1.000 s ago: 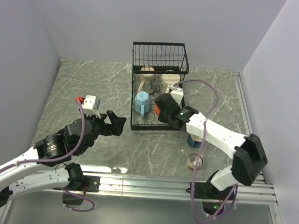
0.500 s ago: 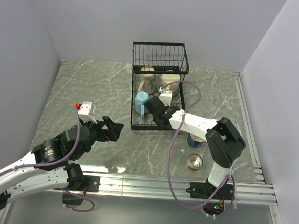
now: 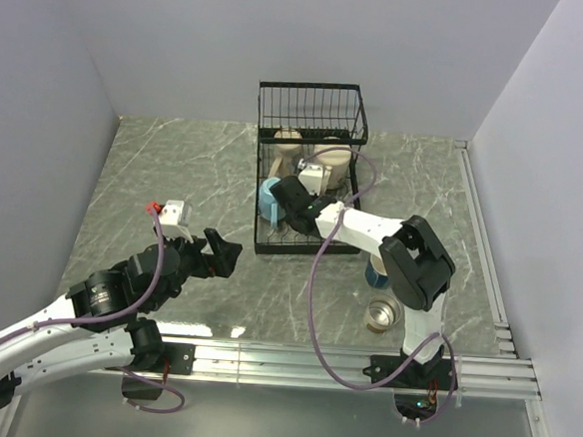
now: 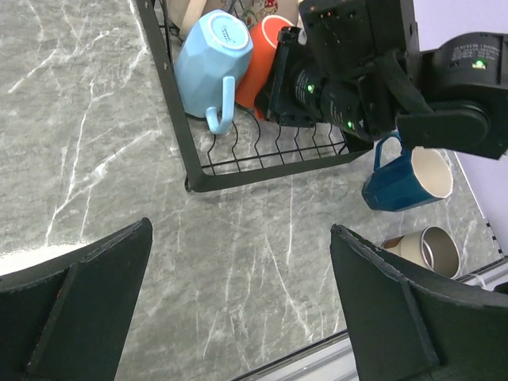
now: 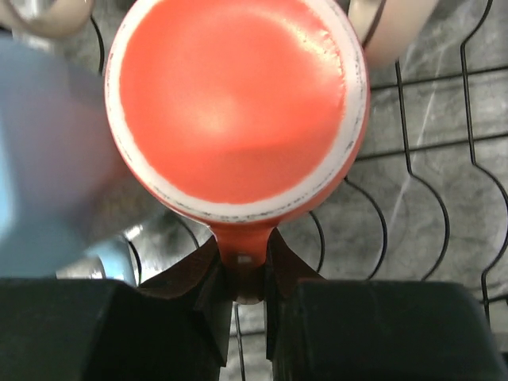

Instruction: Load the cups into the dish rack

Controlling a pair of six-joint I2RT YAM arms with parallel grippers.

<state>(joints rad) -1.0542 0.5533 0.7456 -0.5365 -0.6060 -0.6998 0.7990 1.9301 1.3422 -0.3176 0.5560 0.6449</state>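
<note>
**Loading at about the two-thirds stage.** The right end effector is clenched on the handle of the orange mug. It holds the mug over the low slotted tray of the dish rack. Whether the mug already rests on the wires cannot be told.

Just beside it, the light blue mug sits upside down in the tray, handle toward the near edge. Farther back in the rack sit one cream mug and a second cream mug; their inner colours are not visible.

The left end effector is released, jaws wide. It holds nothing and hovers over the bench near the rack's front left corner.

Two cups appear left to load: the dark blue mug and the small steel cup. Both stand on the bench to the right of the rack, near each other. The orange mug is not yet let go.
</note>
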